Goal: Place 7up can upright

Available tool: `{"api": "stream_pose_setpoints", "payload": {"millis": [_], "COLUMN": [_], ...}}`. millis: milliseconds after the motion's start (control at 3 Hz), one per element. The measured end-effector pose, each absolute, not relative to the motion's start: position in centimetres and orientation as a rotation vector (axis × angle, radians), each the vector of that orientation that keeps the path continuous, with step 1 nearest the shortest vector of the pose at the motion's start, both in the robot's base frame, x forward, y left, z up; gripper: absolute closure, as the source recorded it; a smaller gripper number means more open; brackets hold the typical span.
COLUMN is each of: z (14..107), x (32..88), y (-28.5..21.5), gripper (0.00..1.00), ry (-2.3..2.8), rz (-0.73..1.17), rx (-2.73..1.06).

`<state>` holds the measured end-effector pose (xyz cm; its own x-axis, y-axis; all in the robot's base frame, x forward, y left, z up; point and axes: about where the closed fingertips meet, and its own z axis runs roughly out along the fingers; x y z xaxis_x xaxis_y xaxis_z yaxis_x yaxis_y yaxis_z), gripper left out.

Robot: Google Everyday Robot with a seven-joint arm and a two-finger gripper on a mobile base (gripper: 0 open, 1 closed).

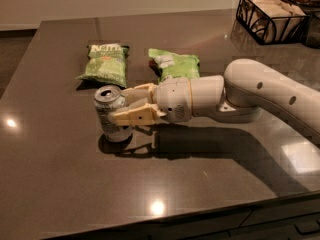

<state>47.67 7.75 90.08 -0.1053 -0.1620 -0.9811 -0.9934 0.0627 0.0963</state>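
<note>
The arm (280, 91) is smooth off-white plastic, a thick rounded tube with small dark round holes along its side. Its claw (119, 105), opening around the can (106, 125), has tan wedge-shaped fingers (135, 115) on a pale cylindrical wrist (175, 100).

- The 7up can (111, 120) is small and silver-white with green print; its silver top faces up.
- It stands upright on the dark surface (60, 194), left of centre.
- The claw (120, 105) comes in from the right and is letting go of the can's upper sides.

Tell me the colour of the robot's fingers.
Pale yellow, seen in the camera view; the gripper is letting go of the upright 7up can.
</note>
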Motion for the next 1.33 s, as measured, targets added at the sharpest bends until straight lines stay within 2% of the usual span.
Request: {"api": "stream_pose_setpoints", "payload": {"millis": [667,1000,1333], "z": [89.78,89.89,89.9], "x": [47.64,47.51,47.51], "y": [7.98,8.18,8.19], "gripper": [0.12,0.0,0.0], "ry": [1.377,1.363,1.363], "rz": [1.175,1.171,1.171], "rx": [-1.213,-1.219,-1.219]}}
